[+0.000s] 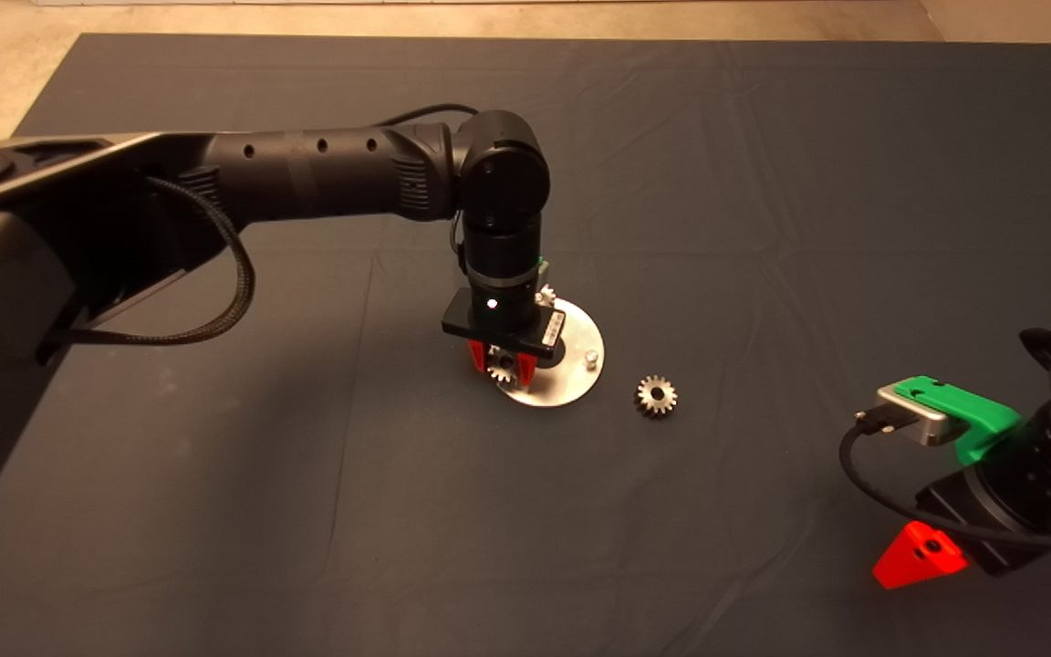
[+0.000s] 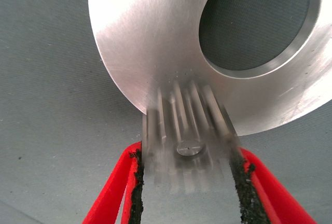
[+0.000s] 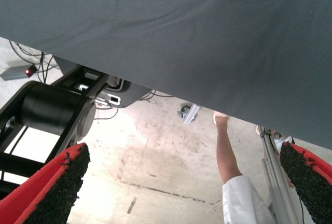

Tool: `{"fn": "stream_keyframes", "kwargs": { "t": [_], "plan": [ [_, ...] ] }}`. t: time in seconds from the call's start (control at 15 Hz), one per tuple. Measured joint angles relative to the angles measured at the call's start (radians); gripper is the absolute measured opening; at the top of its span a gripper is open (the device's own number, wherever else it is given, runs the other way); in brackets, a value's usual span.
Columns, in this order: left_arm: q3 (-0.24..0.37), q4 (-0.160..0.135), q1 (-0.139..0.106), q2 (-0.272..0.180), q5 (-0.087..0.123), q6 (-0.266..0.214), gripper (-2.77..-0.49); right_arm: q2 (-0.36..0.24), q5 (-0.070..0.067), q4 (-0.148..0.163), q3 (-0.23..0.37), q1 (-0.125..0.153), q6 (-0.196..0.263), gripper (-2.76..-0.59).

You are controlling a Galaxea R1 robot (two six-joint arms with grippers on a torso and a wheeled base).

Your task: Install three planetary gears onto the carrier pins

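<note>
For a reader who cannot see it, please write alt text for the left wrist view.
The left gripper holds a small toothed gear between its red fingers, at the edge of the shiny metal disc. A pin tip shows in the gear's bore; the disc lies on the dark mat.

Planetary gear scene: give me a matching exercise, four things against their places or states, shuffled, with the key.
Things:
1. loose gear
2. gear between the pads
3. bare pin
4. right gripper

Places or states:
A. waits at the mat's lower right edge, fingers wide open
B. stands on the carrier disc with nothing on it
C. lies on the mat beside the disc, apart from it
D. sits over a pin at the disc's rim, inside the left gripper

Pairs: 1-C, 2-D, 3-B, 4-A
</note>
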Motion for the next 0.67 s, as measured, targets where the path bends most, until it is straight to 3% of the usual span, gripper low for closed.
{"fn": "stream_keyframes", "kwargs": {
  "t": [0.33,0.47,0.53,0.67],
  "plan": [
    [0.001,0.000,0.000,-0.001,-0.001,-0.002,-2.01,0.000,0.000,0.000,0.000,0.000,0.000,-0.63],
    [0.031,0.000,-0.003,-0.011,-0.002,-0.022,-1.95,0.000,0.000,0.000,0.000,0.000,0.000,-0.63],
    [0.062,0.000,-0.013,-0.027,-0.003,-0.040,-1.88,0.000,0.000,0.000,0.000,0.000,0.000,-0.63],
    [0.160,0.001,-0.059,-0.083,-0.008,-0.101,-1.80,0.000,0.000,0.000,0.000,0.000,0.000,-0.63]
  ]
}}
